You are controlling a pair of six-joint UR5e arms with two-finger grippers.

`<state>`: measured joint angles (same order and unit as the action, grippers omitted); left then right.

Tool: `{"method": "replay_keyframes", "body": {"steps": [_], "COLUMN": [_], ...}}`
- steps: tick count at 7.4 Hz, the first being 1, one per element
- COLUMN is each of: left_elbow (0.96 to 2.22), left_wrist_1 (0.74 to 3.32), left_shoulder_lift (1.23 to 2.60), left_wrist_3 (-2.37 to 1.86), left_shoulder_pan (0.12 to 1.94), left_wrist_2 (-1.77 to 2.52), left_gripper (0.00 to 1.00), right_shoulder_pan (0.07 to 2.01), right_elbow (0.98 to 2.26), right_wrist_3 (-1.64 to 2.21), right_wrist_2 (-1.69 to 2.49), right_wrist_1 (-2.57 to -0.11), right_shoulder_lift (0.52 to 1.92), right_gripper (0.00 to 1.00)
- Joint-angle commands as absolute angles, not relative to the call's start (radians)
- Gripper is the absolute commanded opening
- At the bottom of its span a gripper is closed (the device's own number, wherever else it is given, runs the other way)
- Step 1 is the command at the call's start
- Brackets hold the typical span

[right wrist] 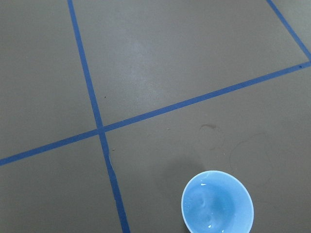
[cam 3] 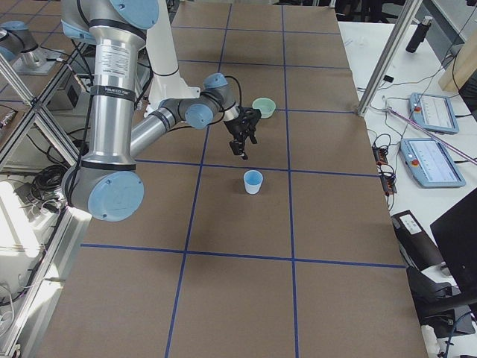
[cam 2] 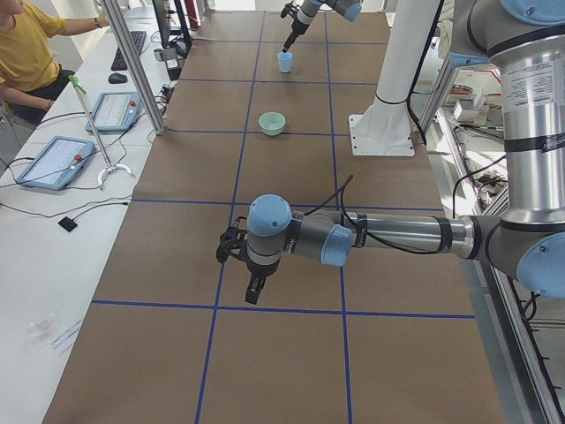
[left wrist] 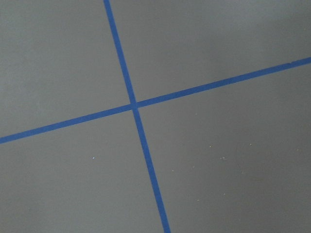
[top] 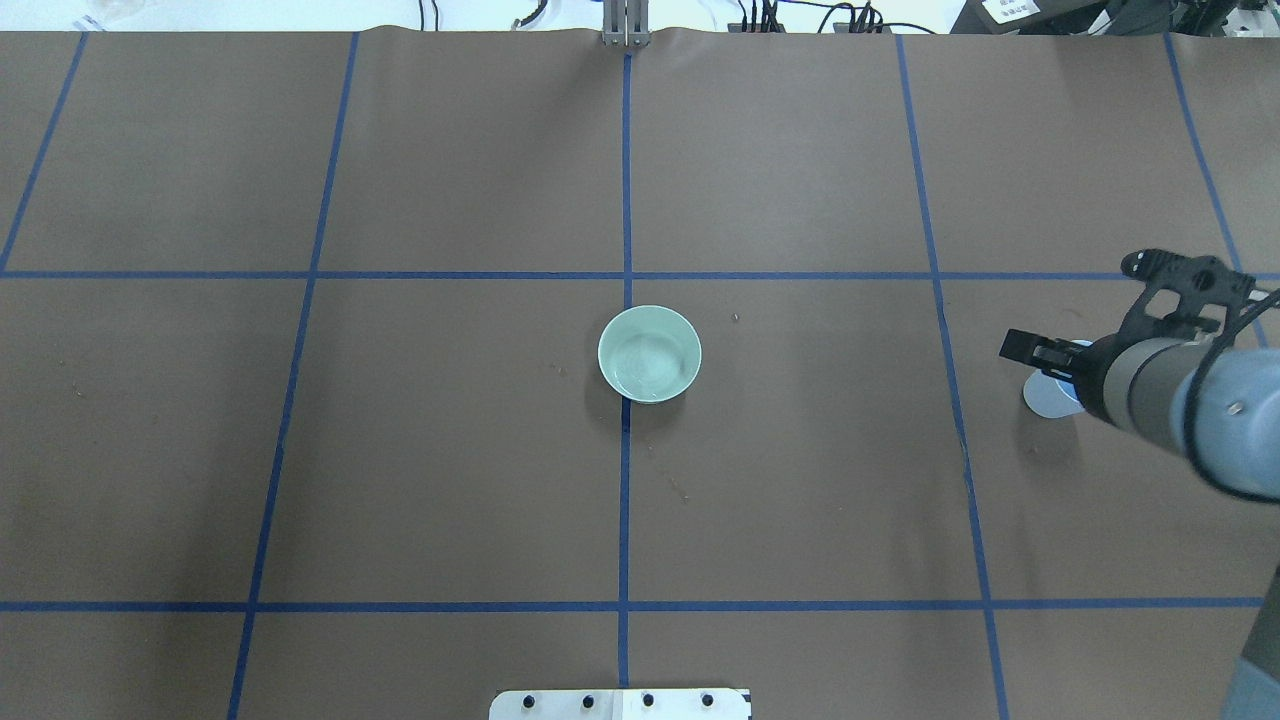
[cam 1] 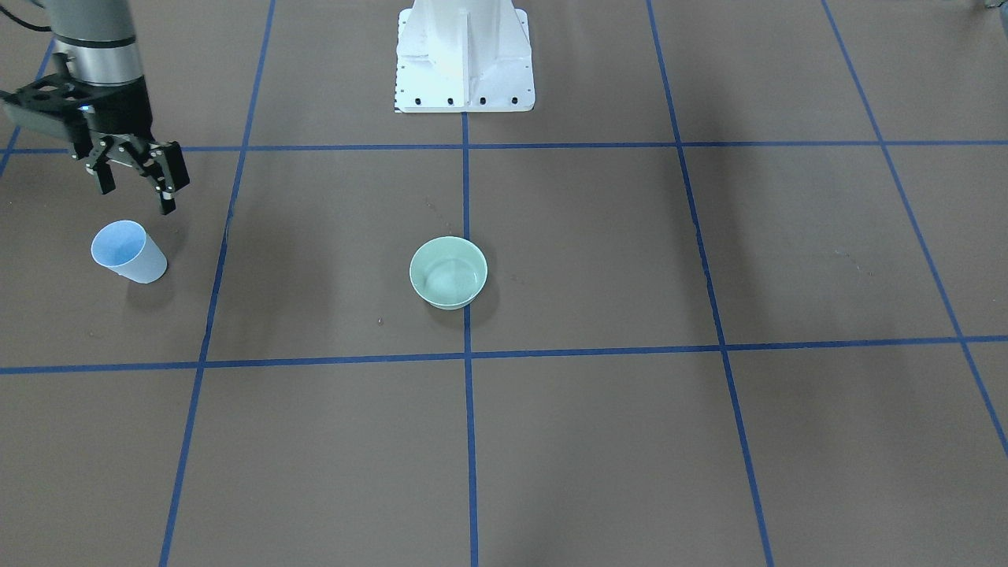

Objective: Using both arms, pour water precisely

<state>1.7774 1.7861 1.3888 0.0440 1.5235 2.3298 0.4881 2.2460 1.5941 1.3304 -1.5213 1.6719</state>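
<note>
From across the table, my right gripper hangs with its fingers spread, holding nothing, just behind the blue cup and apart from it. The cup stands upright on the brown table, well away from the pale green bowl at the middle, which has water in it.

From overhead, my right wrist covers most of the cup. The bowl sits on the centre tape line.

From the left end, my left gripper points down over bare table, well apart from both vessels. I cannot tell from here whether its fingers are spread or pressed together.

From the right end, my right gripper is between bowl and cup, nearer the cup.

My left wrist camera shows only crossing blue tape lines.

My right wrist camera looks into the cup: a few droplets and little else that I can make out.

With water in the bowl and the cup near empty, I judge the pour done and my step to be clearing away. To do it well I should keep the fingers wide and lift straight up before swinging sideways, so that no finger catches the light cup's rim and tips it.
</note>
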Motion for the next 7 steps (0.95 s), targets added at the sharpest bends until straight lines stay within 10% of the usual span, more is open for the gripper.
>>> {"method": "replay_keyframes", "body": {"steps": [1,7], "left_elbow": [1.770,1.786], "left_wrist_1": [1.786,1.773], "left_shoulder_lift": [1.388,1.388], "left_wrist_3": [0.043,0.037], "left_shoulder_pan": [1.523,1.525], "left_wrist_2": [2.329,2.333], "left_gripper": [0.99,0.99], "right_shoulder_pan": [0.286,0.207], "right_elbow": [2.247,2.040], "right_wrist_3": [1.870,2.242], "right_wrist_2": [0.991,0.833], "right_wrist_1": [-1.823,-2.155], "right_shoulder_lift": [1.618,1.460], "right_gripper": [1.00,1.00]}}
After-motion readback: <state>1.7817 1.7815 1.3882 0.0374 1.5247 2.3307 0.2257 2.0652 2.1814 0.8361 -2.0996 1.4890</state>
